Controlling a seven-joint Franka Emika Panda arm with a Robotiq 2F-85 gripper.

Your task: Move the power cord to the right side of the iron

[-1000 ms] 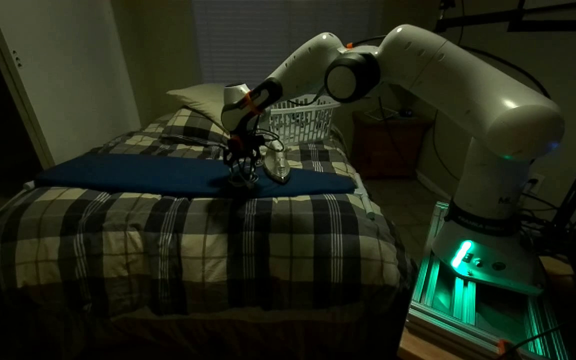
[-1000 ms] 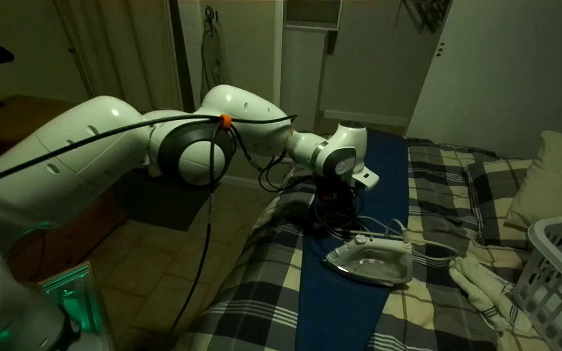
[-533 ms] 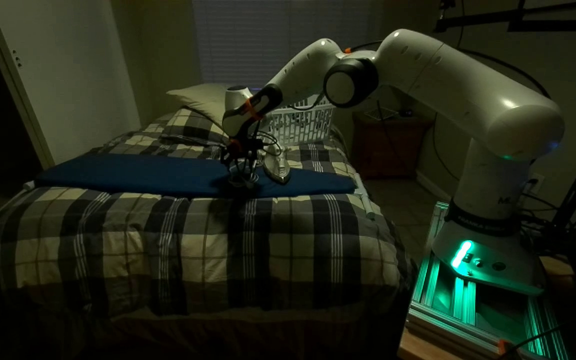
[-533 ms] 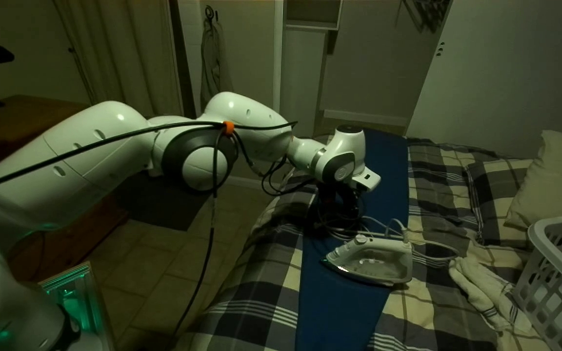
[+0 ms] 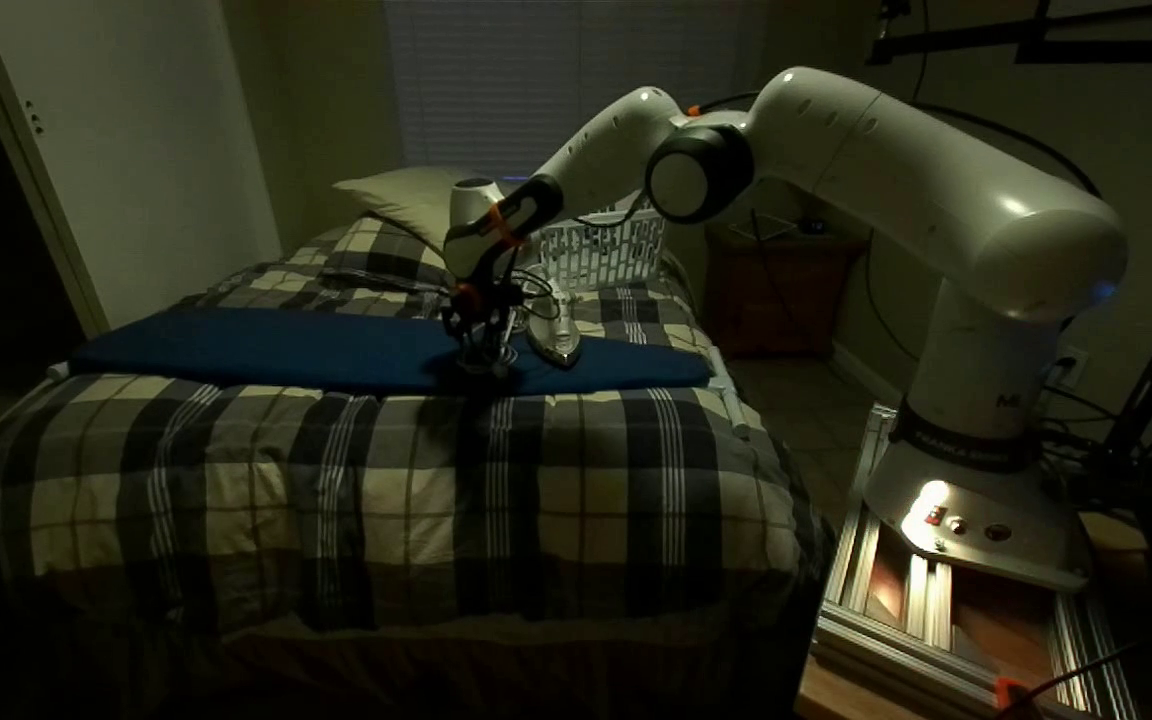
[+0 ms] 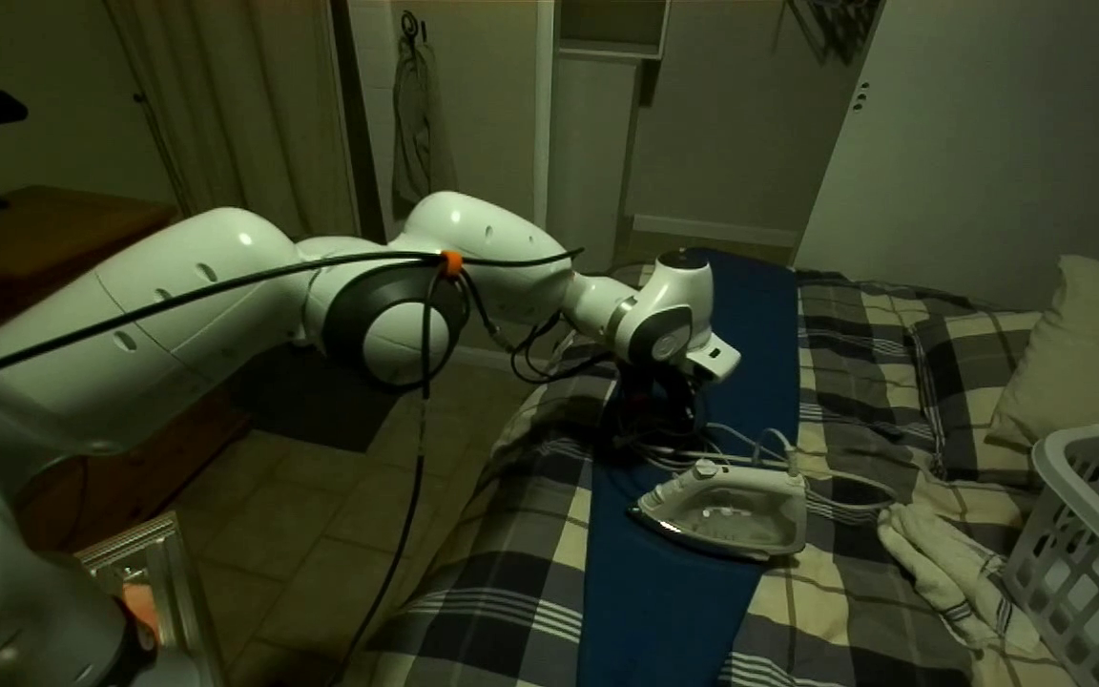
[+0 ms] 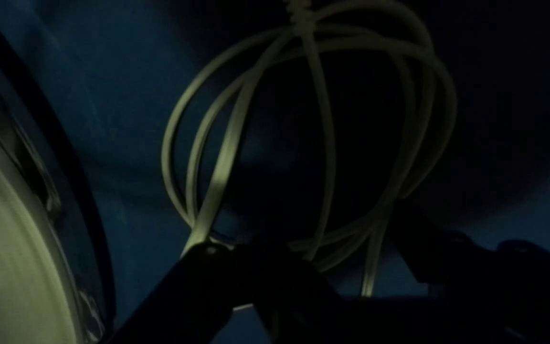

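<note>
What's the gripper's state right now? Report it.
Gripper: open, at the loops of the power cord, with no grip on it visible in the wrist view.

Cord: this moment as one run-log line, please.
gripper: open, at cord | cord: loose loops on blue board, beside iron | grasp: not yet
</note>
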